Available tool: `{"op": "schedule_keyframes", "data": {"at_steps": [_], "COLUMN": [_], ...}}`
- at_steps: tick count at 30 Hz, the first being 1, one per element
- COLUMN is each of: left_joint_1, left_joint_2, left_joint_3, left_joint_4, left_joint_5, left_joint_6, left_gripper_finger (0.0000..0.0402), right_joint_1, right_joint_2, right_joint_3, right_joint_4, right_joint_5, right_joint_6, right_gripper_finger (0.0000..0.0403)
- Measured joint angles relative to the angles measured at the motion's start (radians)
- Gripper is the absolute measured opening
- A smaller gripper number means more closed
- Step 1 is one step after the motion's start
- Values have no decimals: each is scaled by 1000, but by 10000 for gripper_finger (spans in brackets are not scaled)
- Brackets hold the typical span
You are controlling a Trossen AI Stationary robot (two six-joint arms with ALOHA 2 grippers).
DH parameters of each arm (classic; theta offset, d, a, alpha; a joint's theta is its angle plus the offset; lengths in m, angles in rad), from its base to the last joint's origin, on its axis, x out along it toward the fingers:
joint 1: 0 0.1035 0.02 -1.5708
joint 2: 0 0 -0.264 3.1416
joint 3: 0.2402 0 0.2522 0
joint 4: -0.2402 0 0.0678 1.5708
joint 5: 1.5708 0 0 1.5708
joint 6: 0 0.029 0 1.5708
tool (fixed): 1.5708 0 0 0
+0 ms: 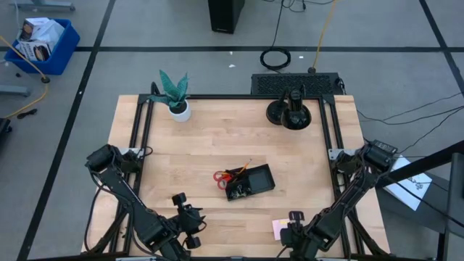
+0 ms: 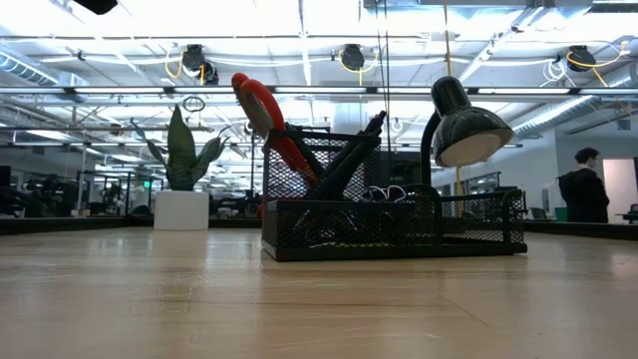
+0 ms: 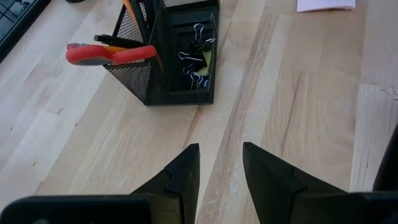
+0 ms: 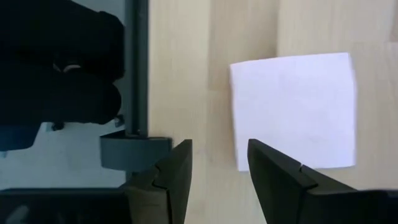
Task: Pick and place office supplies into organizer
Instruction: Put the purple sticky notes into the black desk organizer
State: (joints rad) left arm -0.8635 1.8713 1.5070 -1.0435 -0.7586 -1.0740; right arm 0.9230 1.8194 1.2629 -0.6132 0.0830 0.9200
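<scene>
- almost all supplies are already in the organizer, which stands near the middle of the desk.
- the red-handled scissors lean in the tall mesh part with the handles out over the rim, because they are longer than this part is deep; an orange pencil and a black pen lean with them.
- the black clips lie in a low compartment beside a yellow-green piece; small loose things are kept together this way.
- the pale pink sticky-note pad lies flat on the desk near the front edge, well apart from the organizer. it seems to be the only piece not yet placed.
- the right tool hangs just over the pad's edge with its fingers apart and nothing between them, i think to take the pad by its side.
- the left tool waits at the front of the desk, fingers partly apart and empty, pointing to the organizer.
</scene>
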Motion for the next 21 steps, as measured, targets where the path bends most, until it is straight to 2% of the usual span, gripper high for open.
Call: {"op": "schedule_keyframes", "data": {"at_steps": [21], "left_joint_1": [0], "left_joint_2": [0], "left_joint_3": [0], "left_joint_4": [0], "left_joint_5": [0], "left_joint_6": [-1], "left_gripper_finger": [127], "right_joint_1": [-19], "right_joint_2": [12], "right_joint_3": [-84], "right_joint_4": [130], "right_joint_5": [-7], "right_joint_6": [-2], "right_gripper_finger": [146]}}
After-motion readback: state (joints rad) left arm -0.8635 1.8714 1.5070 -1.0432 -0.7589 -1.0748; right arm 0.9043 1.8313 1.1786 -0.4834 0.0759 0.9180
